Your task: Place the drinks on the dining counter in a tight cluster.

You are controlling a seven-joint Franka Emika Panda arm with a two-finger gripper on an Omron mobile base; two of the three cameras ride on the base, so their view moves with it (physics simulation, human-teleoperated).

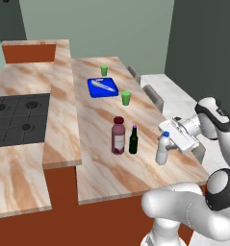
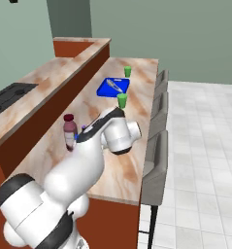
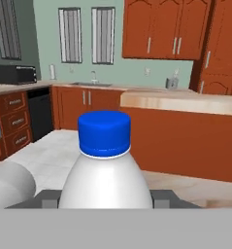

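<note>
White blue-capped bottle clamped in gripper, upright near maroon bottle and green bottle for clustering.

White bottle with blue cap — maroon bottle, pale label

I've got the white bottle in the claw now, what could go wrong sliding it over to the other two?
The claw grips the white bottle by its body, well below its blue cap, so it could tip if dragged. The green bottle is slim and stands right beside the maroon bottle; a nudge may topple it.
</note>
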